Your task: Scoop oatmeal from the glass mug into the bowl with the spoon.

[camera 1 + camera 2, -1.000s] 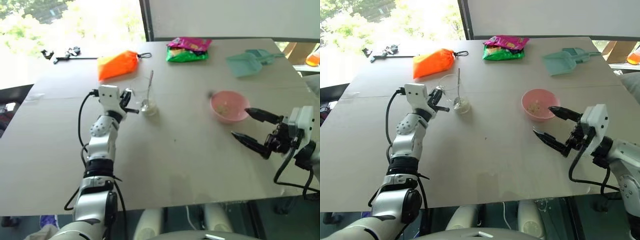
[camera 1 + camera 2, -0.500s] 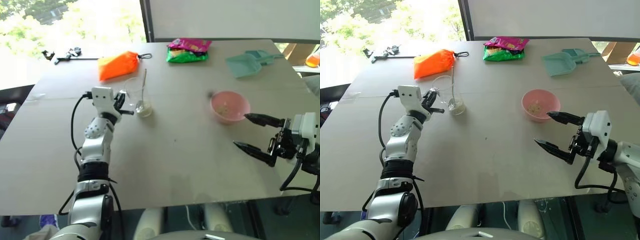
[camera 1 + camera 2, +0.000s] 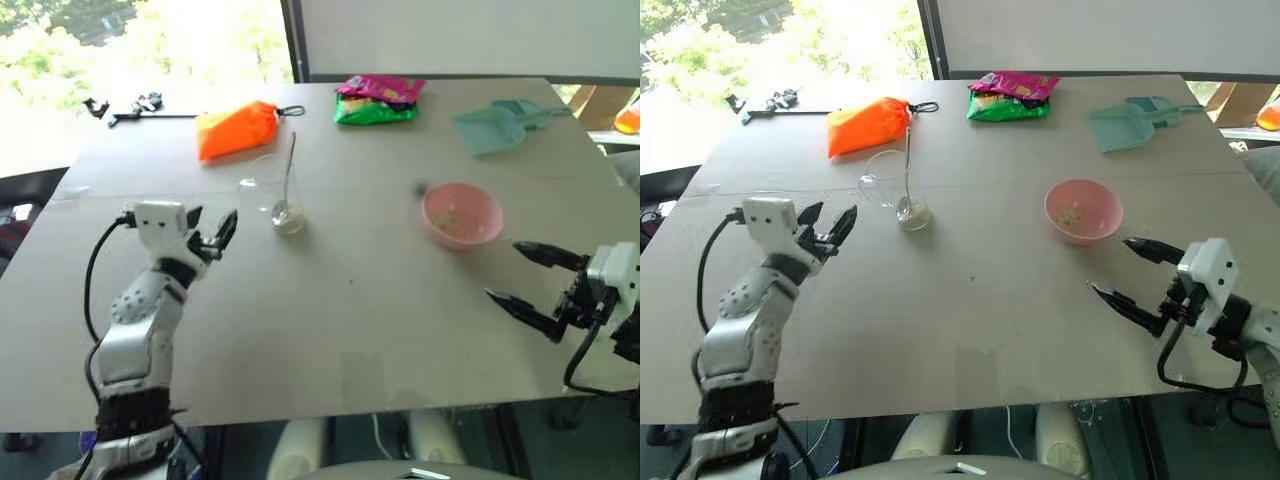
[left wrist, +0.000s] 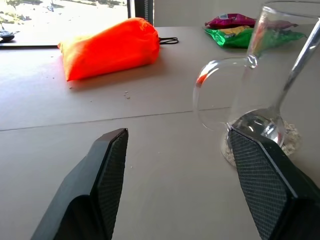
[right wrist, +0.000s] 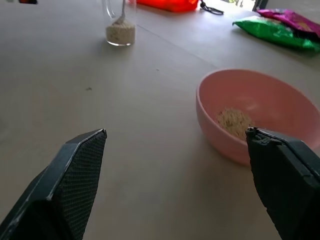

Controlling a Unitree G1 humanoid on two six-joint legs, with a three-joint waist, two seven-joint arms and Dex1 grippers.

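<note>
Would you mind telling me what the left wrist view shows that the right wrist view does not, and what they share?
Left wrist view alone: the glass mug's handle, close beside the open left gripper. Right wrist view alone: the pink bowl holding a little oatmeal, just ahead of the open right gripper's fingers. Both share the glass mug, the spoon standing in it, the orange pouch and the green packet.

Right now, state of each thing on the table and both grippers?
glass mug: upright, free, thin layer of oatmeal at its bottom
spoon: standing in the mug, handle leaning on the rim
bowl: upright, small heap of flakes inside
left gripper: open, holding nothing
right gripper: open, holding nothing
orange pouch: closed, lying flat
</note>
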